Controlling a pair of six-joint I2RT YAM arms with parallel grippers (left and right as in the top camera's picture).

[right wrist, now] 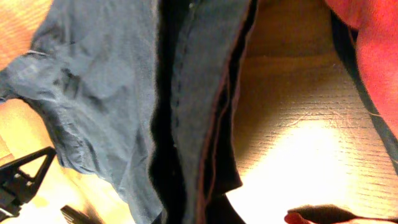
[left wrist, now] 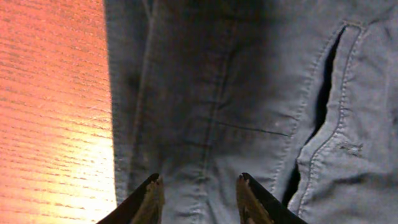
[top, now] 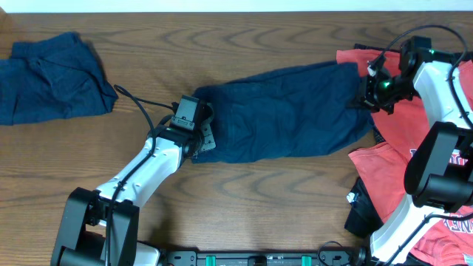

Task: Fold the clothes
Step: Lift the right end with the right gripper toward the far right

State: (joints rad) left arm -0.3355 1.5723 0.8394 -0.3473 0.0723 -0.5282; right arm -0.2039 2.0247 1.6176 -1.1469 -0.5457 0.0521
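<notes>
A dark navy garment [top: 288,111] lies stretched across the middle of the table, one of the clothes. My left gripper [top: 201,133] sits at its left end. In the left wrist view its fingertips [left wrist: 152,190] stand apart, pressed onto the seamed navy cloth [left wrist: 249,81], a strip of which lies between them. My right gripper [top: 371,90] is at the garment's right end, shut on it and holding it up. In the right wrist view the navy cloth [right wrist: 99,81] hangs in folds and hides the fingers.
A second navy garment [top: 48,77] lies crumpled at the far left. Coral-red clothes [top: 395,166] are piled at the right, under and around the right arm, and show red [right wrist: 373,56] in the right wrist view. Bare wooden table [top: 222,44] runs along the back.
</notes>
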